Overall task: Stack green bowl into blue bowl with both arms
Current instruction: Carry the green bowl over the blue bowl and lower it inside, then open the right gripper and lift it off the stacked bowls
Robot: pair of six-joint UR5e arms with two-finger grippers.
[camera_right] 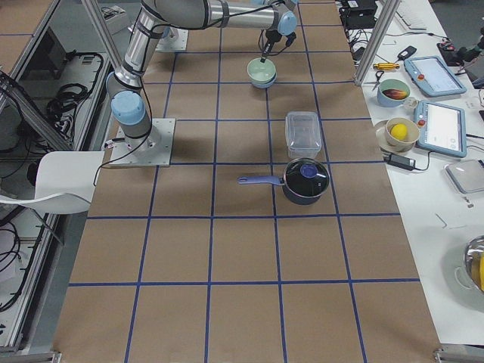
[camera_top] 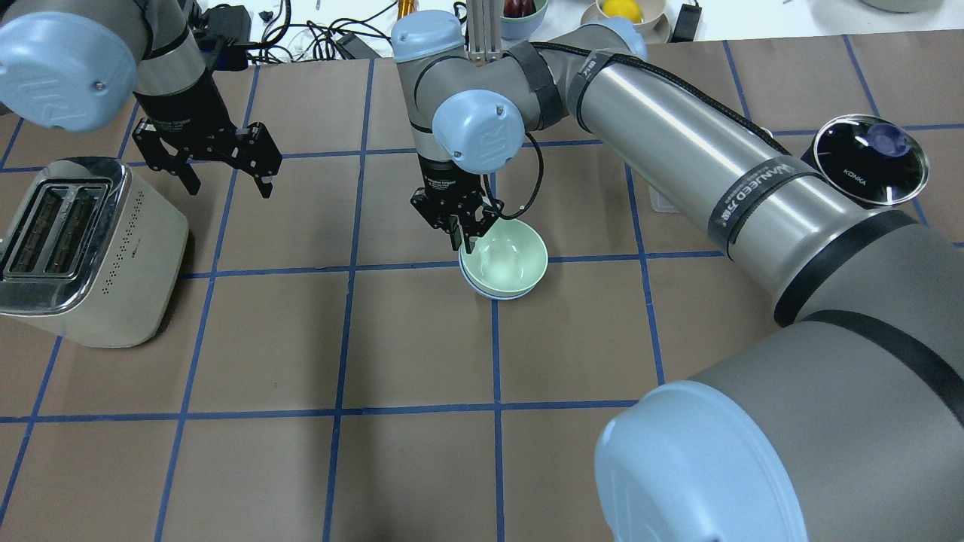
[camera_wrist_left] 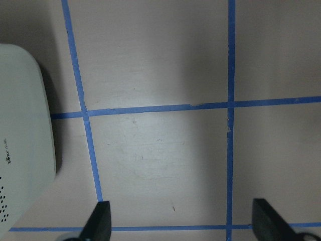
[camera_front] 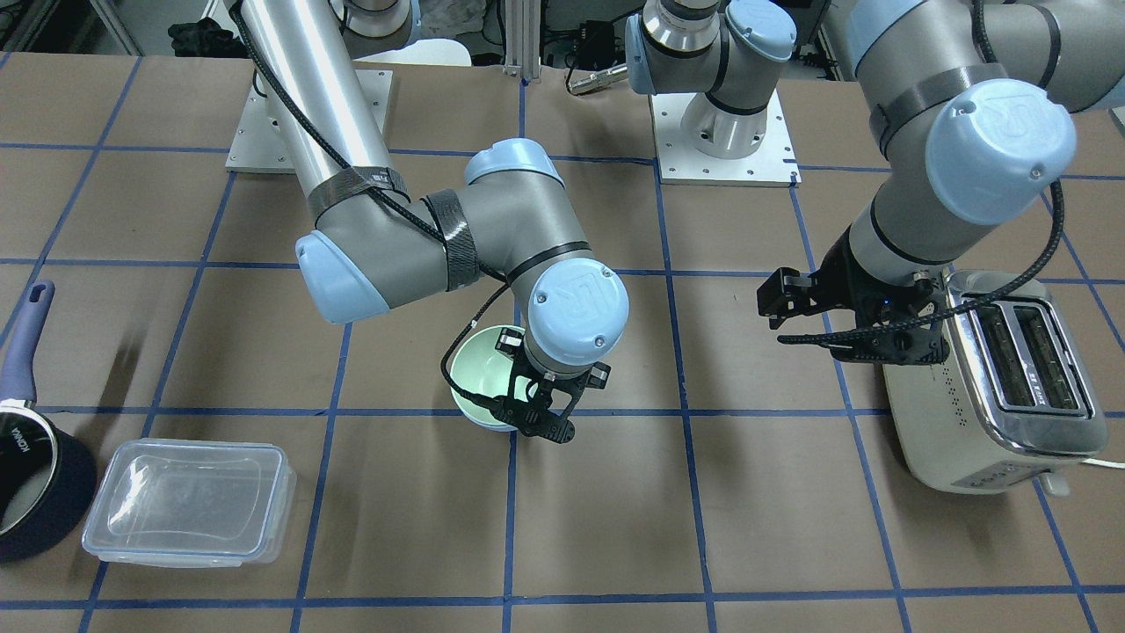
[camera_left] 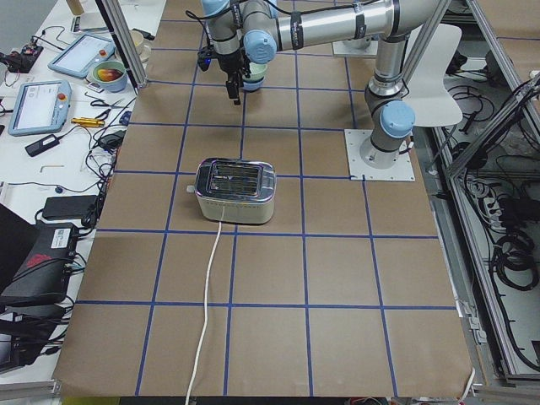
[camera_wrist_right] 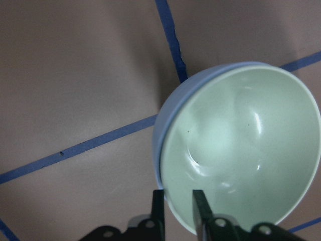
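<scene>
The green bowl [camera_top: 506,260] sits nested inside the blue bowl [camera_top: 491,294] on the table's middle. Only the blue bowl's rim and outer wall [camera_wrist_right: 173,108] show around the green bowl [camera_wrist_right: 241,150]. My right gripper [camera_top: 461,241] stands over the stack's edge, its fingers close together astride the rim [camera_wrist_right: 178,201], one inside the green bowl and one outside. My left gripper [camera_top: 228,187] is open and empty, hovering above bare table beside the toaster, well apart from the bowls. Its fingertips [camera_wrist_left: 100,221] show wide apart in the left wrist view.
A cream and chrome toaster [camera_top: 83,248] stands on my left side. A dark blue saucepan [camera_front: 35,475] and a clear plastic container [camera_front: 189,501] sit on my right side. The paper-covered table [camera_top: 422,339] has a blue tape grid.
</scene>
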